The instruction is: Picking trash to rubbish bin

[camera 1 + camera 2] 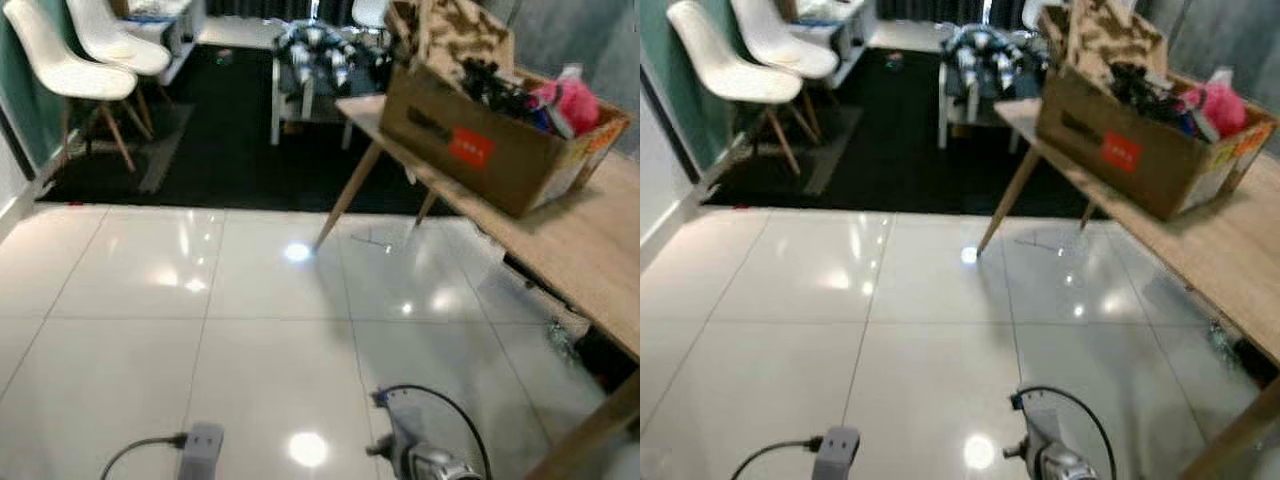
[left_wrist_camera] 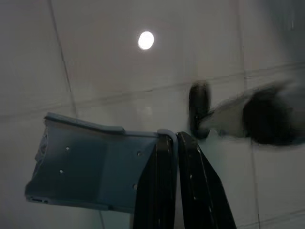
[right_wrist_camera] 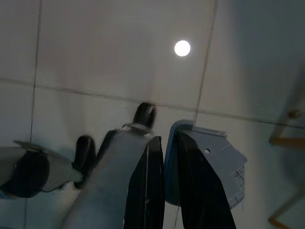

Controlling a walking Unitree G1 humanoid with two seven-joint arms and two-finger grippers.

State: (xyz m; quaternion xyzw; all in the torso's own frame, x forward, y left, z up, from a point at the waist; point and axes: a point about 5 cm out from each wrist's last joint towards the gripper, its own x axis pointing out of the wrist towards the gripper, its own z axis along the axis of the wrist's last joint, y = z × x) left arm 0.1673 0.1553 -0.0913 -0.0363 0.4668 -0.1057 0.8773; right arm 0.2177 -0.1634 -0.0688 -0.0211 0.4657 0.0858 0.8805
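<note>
Trash was not something you could pick out with certainty; the likeliest piece was a small pale scrap (image 1: 222, 57) lying far from the robot on the dark carpet, too blurred to identify. The glossy white tiled floor (image 1: 200, 300) took up most of what lay before you, with ceiling lights reflected in it. Beyond it spread the dark carpet (image 1: 230, 150). On your right a long light wooden table (image 1: 590, 250) with slanted legs ran from the near edge towards the carpet. On its far end sat an open brown cardboard box (image 1: 480, 150) with a red label on its side, packed with dark items and a pink bundle (image 1: 572, 100). Two white moulded chairs with wooden legs (image 1: 70, 70) stood at the far left, on the carpet's edge. Behind the table, a heap of black-and-white cloth (image 1: 315, 50) lay on a low white stand. Both silver arms hung low over the tiles, near the robot's body. The left gripper (image 2: 177, 138) pointed down at the floor with its two black fingers pressed nearly together and the edge of a blue-grey plastic piece between them. The right gripper (image 3: 164, 140) hung the same way, its fingers drawn in to a thin slit and gripping the edge of another such piece.
</note>
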